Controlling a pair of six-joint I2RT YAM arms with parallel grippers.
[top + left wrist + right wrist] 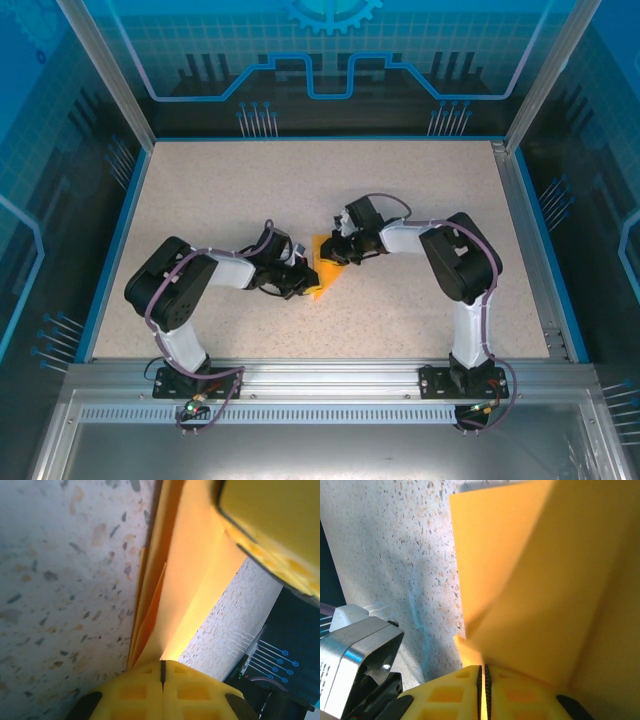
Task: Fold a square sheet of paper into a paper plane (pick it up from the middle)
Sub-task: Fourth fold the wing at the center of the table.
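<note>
Near the middle of the table (200,180), the partly folded sheet of paper (322,264) is being pinched from both sides: the left pincer (302,282) is clamped tight on its end nearer the table's front edge, the right pincer (337,250) still closing on the farther end. Pulling apart or twisting unevenly would probably tear the thin sheet or skew its crease; a loose layer might slip out. The table is speckled beige and matt, enclosed by blue-lit glass walls (40,200) on an aluminium frame (330,375).
</note>
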